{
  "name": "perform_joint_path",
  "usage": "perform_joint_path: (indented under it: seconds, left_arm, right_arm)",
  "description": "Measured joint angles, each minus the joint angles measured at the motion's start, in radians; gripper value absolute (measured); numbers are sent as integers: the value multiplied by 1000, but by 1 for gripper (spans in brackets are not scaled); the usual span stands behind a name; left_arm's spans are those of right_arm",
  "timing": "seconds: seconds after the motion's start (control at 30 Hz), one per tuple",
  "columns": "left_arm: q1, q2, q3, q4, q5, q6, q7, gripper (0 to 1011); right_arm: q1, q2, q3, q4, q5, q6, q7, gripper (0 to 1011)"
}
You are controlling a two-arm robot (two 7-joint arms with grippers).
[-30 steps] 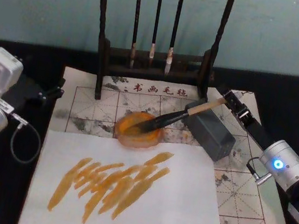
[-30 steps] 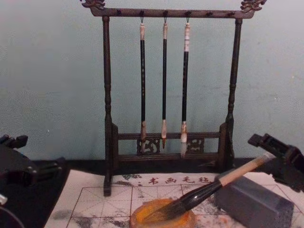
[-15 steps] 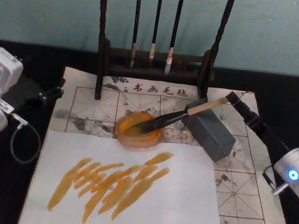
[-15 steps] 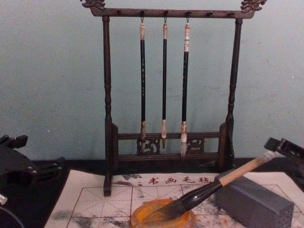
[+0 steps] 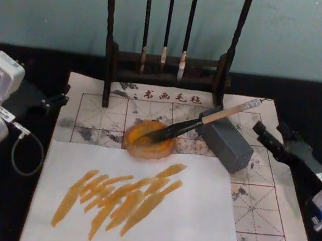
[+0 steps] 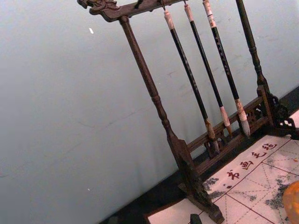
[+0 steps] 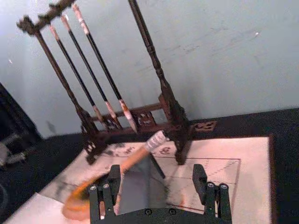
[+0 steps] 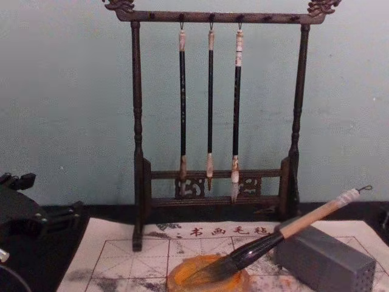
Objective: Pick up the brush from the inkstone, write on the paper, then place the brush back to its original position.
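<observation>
The brush [image 5: 201,122] lay on a slant, its dark bristles down in the round orange dish [image 5: 149,138] and its tan shaft propped across the top corner of the grey block [image 5: 227,141], the white-wrapped end with its loop poking up toward the right. From the chest camera I saw the same brush [image 8: 285,229] leaning up out of the dish [image 8: 206,277] over the block [image 8: 322,258], nothing gripping it. Under dish and block lay the paper [image 5: 259,199] with the reddish grid and the row of red characters near the stand, and on top of it, nearer me, a plain white sheet [image 5: 193,225] streaked with orange strokes. The right gripper [image 5: 272,138] sat just to the right of the block, apart from the brush — on its wrist camera I saw the right gripper [image 7: 159,184] with its fingers spread wide and empty, the block [image 7: 140,184] and brush end [image 7: 152,141] in front of them. The left gripper [image 5: 59,99] was parked off the paper's left edge above the black table [image 5: 312,105]; I couldn't tell how its fingers stood. Behind it all stood the dark wooden rack [image 5: 167,66] with three thin brushes [image 8: 210,109] hanging from it.
</observation>
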Motion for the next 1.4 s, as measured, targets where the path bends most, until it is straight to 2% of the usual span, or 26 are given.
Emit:
perform_joint_path:
  seconds: [0.03, 0.13, 0.33, 0.47, 1.4]
  left_arm:
    - [0, 0, 0, 0, 0, 0, 0, 1001]
    - [0, 0, 0, 0, 0, 0, 0, 1001]
    - [0, 0, 0, 0, 0, 0, 0, 1001]
    - [0, 0, 0, 0, 0, 0, 0, 1001]
    - [0, 0, 0, 0, 0, 0, 0, 1001]
  right_arm:
    - [0, 0, 0, 0, 0, 0, 0, 1002]
    - [-3, 2, -5, 3, -67, -40, -27, 1002]
    - [-1, -4, -6, 16, -128, -68, -47, 1002]
    - [2, -10, -4, 25, -149, -74, -51, 1002]
    - [2, -10, -3, 26, -153, -76, -53, 1002]
